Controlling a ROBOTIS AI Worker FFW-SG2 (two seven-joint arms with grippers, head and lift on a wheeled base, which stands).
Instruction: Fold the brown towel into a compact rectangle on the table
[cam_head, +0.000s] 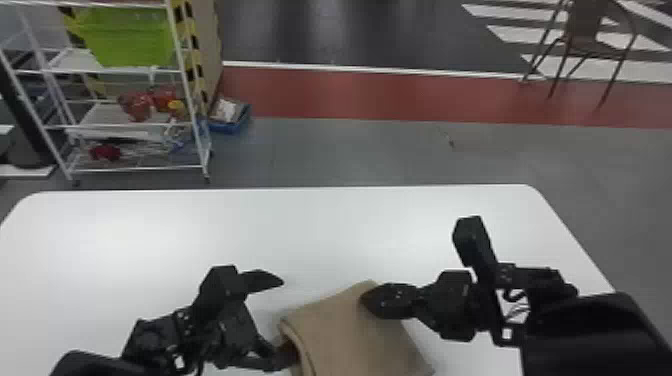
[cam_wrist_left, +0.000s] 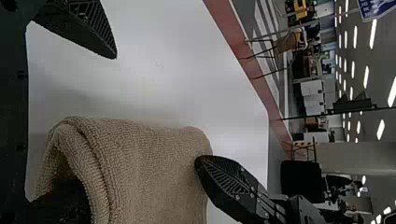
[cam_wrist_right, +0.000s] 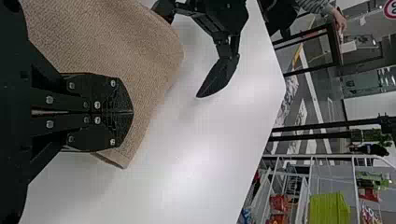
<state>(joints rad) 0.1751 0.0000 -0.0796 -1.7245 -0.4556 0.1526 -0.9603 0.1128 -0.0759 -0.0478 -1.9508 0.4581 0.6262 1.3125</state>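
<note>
In the head view, my left gripper (cam_head: 288, 320) is open at the towel's left edge, and my right gripper (cam_head: 365, 299) is shut over its right part. The folded brown towel (cam_head: 345, 335) lies near the front of the table. Seen from the left wrist, my left gripper (cam_wrist_left: 101, 133) has one finger inside the curled fold of the towel (cam_wrist_left: 149, 168) and the other apart from it, above the table. From the right wrist, my right gripper (cam_wrist_right: 132, 112) has its fingers together against the towel (cam_wrist_right: 102, 37), with no cloth visibly pinched between them.
The white table (cam_head: 300, 225) extends beyond the towel to its far edge. Past it stand a white rack (cam_head: 190, 95) with a green bin (cam_head: 130, 40), a blue box (cam_head: 231, 125) on the floor and a chair (cam_head: 585, 35).
</note>
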